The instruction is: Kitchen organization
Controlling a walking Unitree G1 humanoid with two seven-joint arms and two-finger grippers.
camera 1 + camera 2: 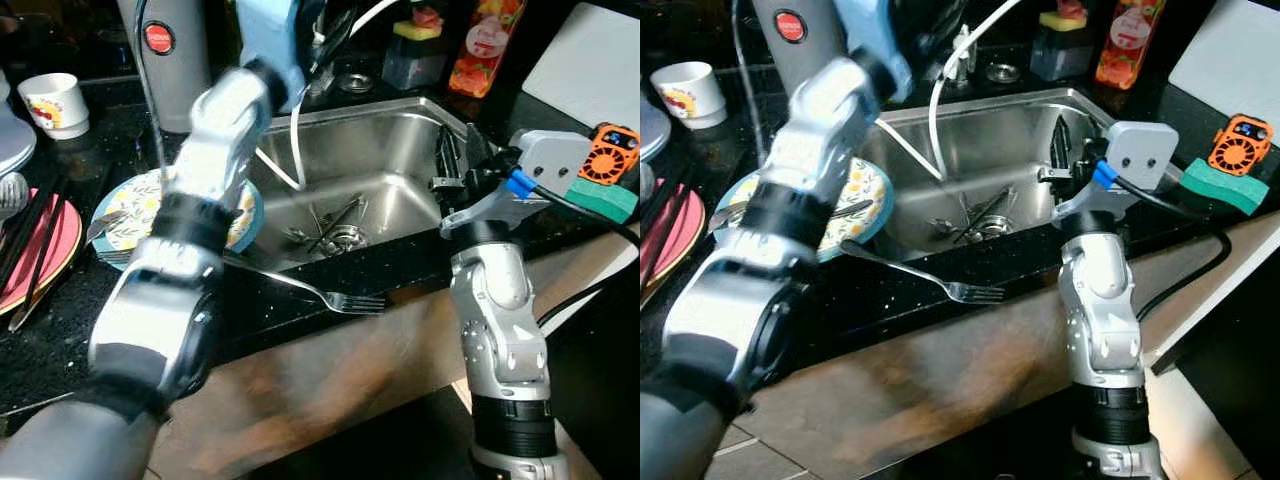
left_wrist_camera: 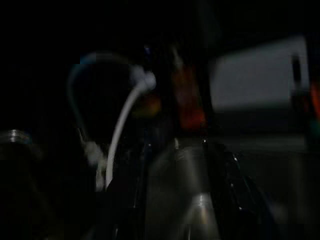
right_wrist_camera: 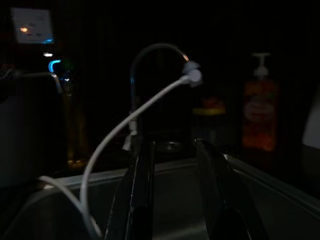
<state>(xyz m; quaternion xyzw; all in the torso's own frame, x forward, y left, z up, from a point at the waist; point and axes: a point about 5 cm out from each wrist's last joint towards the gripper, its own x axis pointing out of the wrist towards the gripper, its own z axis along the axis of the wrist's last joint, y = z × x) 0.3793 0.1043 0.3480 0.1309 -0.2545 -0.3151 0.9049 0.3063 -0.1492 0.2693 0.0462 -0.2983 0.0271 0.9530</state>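
A steel fork (image 1: 335,297) lies on the black counter's front edge, tines towards the right. Behind it a flowered plate (image 1: 135,212) holds cutlery, left of the steel sink (image 1: 400,125). More utensils (image 1: 330,225) lie at the sink's drain. My left arm is raised and blurred, and its gripper (image 1: 325,40) is up by the tap and the white hose (image 1: 297,150). In the dark left wrist view its fingers (image 2: 142,195) look apart. My right gripper (image 1: 452,150) hangs open over the sink's right rim, with nothing between its fingers (image 3: 142,185).
A pink plate with chopsticks (image 1: 40,250) and a white cup (image 1: 55,100) stand at the left, and a silver kettle (image 1: 170,50) behind. An orange soap bottle (image 1: 485,45), a white board (image 1: 590,60), an orange gadget (image 1: 610,150) and a green sponge (image 1: 610,197) are at the right.
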